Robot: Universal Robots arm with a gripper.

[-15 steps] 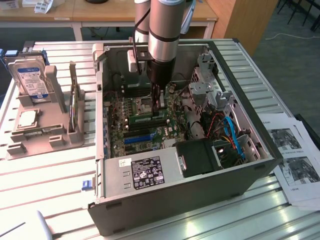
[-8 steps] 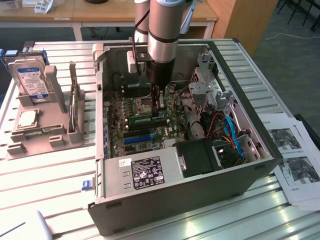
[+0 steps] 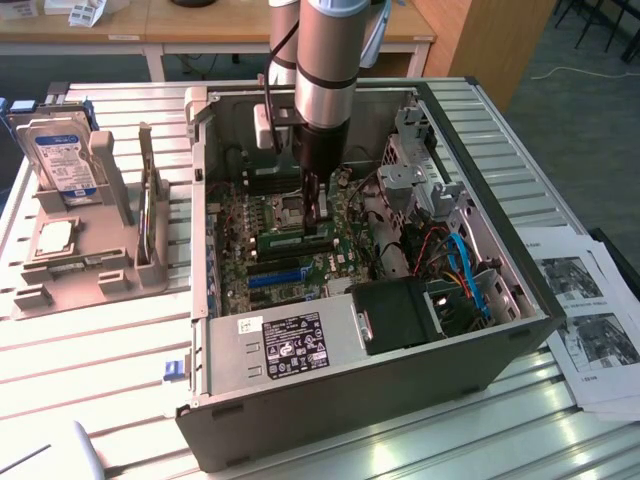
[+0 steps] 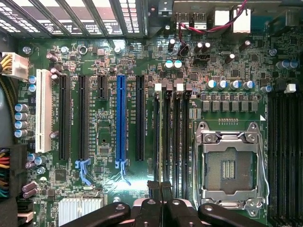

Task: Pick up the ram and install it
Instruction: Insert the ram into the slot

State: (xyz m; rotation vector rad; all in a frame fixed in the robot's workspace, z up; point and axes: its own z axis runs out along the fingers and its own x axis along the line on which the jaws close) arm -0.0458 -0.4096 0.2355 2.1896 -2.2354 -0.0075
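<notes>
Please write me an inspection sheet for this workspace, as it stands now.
Surface: slatted metal table carrying an open grey computer case.
Job's things: long green ram stick with pale label lies over the motherboard's memory slots, at the black gripper; gripped or seated, cannot tell.
Clutter: silver hard drive upright in a grey holder; printed paper sheets.
Grippers: black gripper shut, inside the case.
Cables: blue and red wires inside the case.
Surroundings: wooden desks behind the table.

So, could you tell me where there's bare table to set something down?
Exterior view's left: bare table slats between the grey holder and the near edge, beside the case. Exterior view's right: papers. Inside the case is crowded.
</notes>
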